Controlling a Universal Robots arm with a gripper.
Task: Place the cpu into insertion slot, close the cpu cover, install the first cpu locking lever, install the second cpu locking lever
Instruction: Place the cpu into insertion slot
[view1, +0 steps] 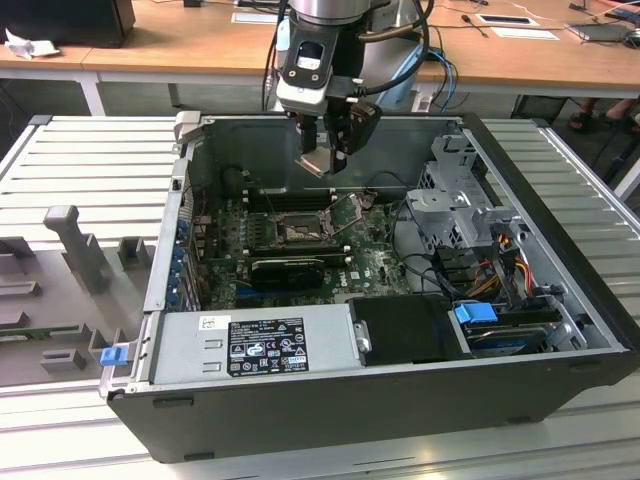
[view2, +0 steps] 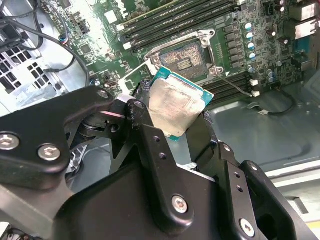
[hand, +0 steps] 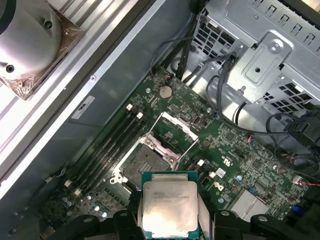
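Note:
My gripper (view1: 322, 160) hangs above the open computer case, shut on the cpu (view1: 316, 164) by its edges. In both wrist views the cpu (hand: 170, 206) (view2: 176, 106) is a pale silver square with a teal rim, held between black fingers (hand: 126, 220), tilted and well above the board. The insertion slot (hand: 142, 164) (view2: 184, 56) (view1: 296, 232) lies uncovered on the green motherboard (hand: 235, 160), its brownish centre showing. The cpu cover (hand: 173, 131) (view1: 350, 210) stands swung up on its hinge beside the slot. A thin metal lever (view2: 236, 84) runs along one side of the slot.
Long black memory slots (hand: 107, 150) flank the socket. A silver drive cage (view1: 462, 190) with cables stands on the exterior view's right. The power supply (view1: 262, 345) fills the case's near side. A black card (view1: 287, 270) sits just in front of the socket. The case walls (view1: 175, 230) enclose the board.

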